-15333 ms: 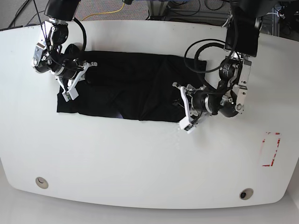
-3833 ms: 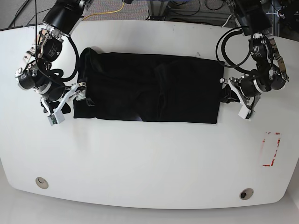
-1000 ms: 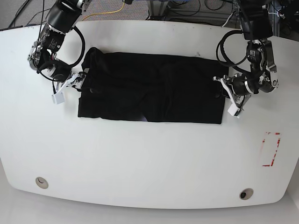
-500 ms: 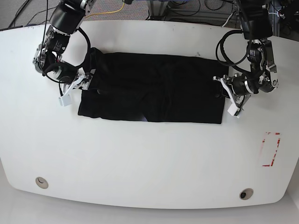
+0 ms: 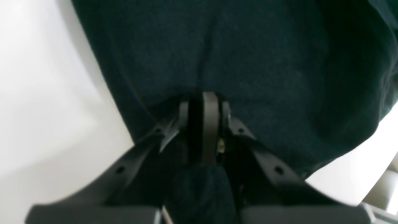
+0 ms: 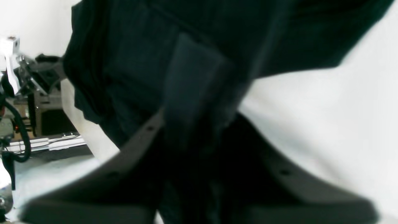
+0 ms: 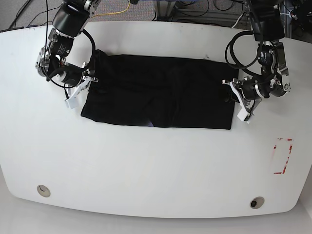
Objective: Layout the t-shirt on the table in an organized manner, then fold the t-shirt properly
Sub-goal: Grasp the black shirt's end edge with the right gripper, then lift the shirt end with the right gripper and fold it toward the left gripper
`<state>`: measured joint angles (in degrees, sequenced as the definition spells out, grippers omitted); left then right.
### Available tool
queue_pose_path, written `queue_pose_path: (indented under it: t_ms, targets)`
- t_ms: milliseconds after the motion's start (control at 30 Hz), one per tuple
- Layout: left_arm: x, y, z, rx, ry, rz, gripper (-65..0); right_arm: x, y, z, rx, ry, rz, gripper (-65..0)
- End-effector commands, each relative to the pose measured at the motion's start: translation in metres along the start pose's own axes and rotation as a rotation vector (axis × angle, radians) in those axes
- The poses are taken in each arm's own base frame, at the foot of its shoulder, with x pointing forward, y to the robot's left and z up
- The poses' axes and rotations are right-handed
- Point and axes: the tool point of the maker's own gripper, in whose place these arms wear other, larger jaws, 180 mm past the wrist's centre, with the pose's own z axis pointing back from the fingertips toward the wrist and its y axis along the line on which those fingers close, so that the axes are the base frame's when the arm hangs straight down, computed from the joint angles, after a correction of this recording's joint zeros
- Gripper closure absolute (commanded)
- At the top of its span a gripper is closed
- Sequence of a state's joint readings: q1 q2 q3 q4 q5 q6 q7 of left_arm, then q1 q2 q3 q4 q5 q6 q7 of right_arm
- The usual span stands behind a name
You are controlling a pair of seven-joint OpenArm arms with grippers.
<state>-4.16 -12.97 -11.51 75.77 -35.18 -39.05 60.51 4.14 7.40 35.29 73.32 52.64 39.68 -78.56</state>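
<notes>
We see the black t-shirt [image 7: 158, 91] spread as a wide band across the far half of the white table [image 7: 146, 165], well apart from the red tape outline [image 7: 282, 156]. At the shirt's end nearer that outline, our left gripper [image 5: 203, 112] has its jaws pressed together, pinching the cloth edge. At the opposite end, our right gripper [image 7: 80, 87] sits at the hem; whether its jaws are pinching, we cannot tell.
</notes>
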Motion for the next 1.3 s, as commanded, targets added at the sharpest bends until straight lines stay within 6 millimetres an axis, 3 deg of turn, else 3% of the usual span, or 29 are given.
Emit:
queue_pose_path:
  t_ms: [0, 167, 533, 833, 1267]
  targets:
    - [-0.002, -0.001, -0.001, 0.005, 0.034, -0.027, -4.0, 0.027, 0.008, 0.005, 0.016, -0.065, 0.046, -1.1]
    - [-0.003, -0.004, -0.003, -0.001, 0.039, -0.032, -4.0, 0.040, 0.014, 0.012, 0.002, -0.091, 0.097, 0.0]
    - [0.001, -0.013, -0.009, -0.019, 0.026, -0.021, -4.0, 0.082, 0.050, 0.041, -0.057, -0.195, 0.214, 0.0]
    - [0.001, -0.013, -0.009, -0.019, 0.026, -0.021, -4.0, 0.085, 0.105, 0.027, -0.009, -0.154, 0.334, 0.0]
    - [-0.010, -0.014, -0.010, -0.021, 0.044, -0.010, -4.0, 0.070, 0.176, -0.012, 0.139, -0.056, 0.491, 0.0]
